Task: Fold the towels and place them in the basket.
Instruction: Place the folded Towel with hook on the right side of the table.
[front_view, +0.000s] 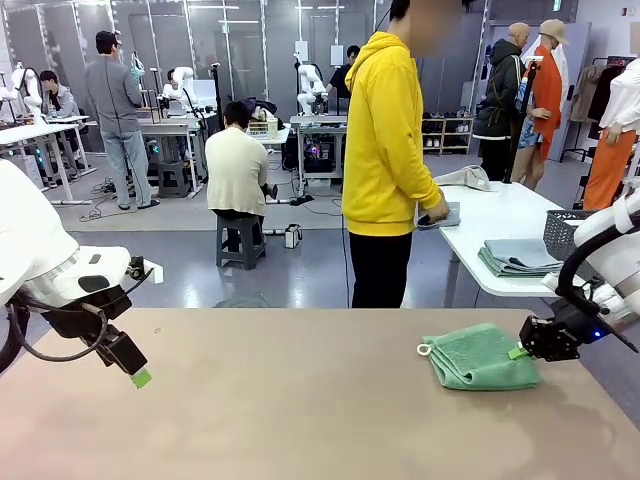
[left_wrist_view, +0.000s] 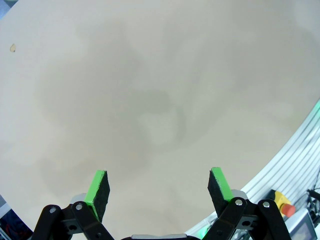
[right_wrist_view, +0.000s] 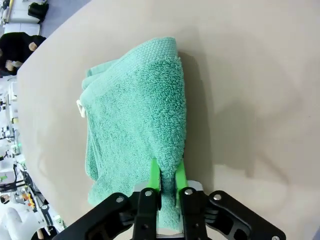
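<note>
Left gripper (front_view: 140, 377) near left, jaws apart above the bare table (front_view: 300, 400).
Right gripper (front_view: 519, 350) is clamped on the right edge of the folded mint green towel (front_view: 475, 357).

A beige matte counter (front_view: 300, 400) spans the near scene. Beyond it lies a glossy grey floor (front_view: 310, 265), with a white round-cornered table (front_view: 505, 215) at the right, a small grey stool (front_view: 247, 232) mid-floor, white workbenches (front_view: 45, 132) far left, and grey glass-panelled walls (front_view: 245, 45) behind.
</note>
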